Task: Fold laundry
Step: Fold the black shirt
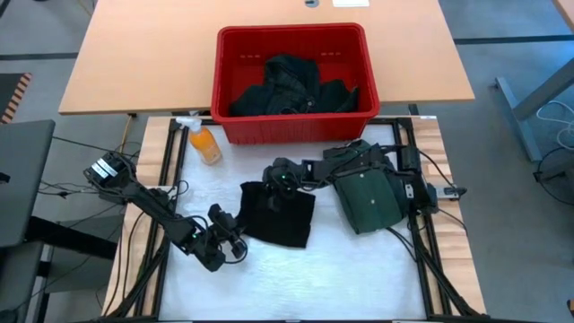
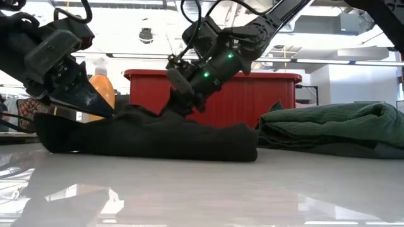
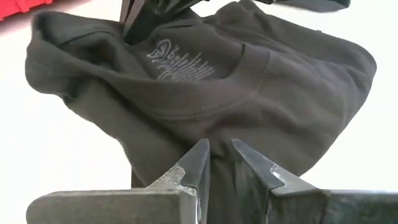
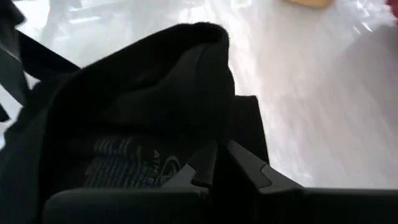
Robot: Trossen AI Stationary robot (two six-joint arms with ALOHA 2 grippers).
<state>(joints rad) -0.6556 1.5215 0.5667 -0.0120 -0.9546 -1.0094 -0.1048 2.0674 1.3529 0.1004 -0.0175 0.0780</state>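
On the glossy white worktop [image 1: 269, 269], the left end effector [image 1: 235, 244] is clenched on the near-left edge of a soft, rumpled black garment [image 1: 278, 215], whose far edge the right end effector [image 1: 280, 179] pinches, beside a folded green shirt [image 1: 369, 201].

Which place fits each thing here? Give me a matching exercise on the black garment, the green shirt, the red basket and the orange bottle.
Things:
1. black garment
2. green shirt
3. red basket
4. orange bottle

Places:
a. beside the basket's left front corner
b. folded, on the table's right side
c. at the table's far edge, dark laundry inside
d. mid-table, between both grippers

Pairs: 1-d, 2-b, 3-c, 4-a
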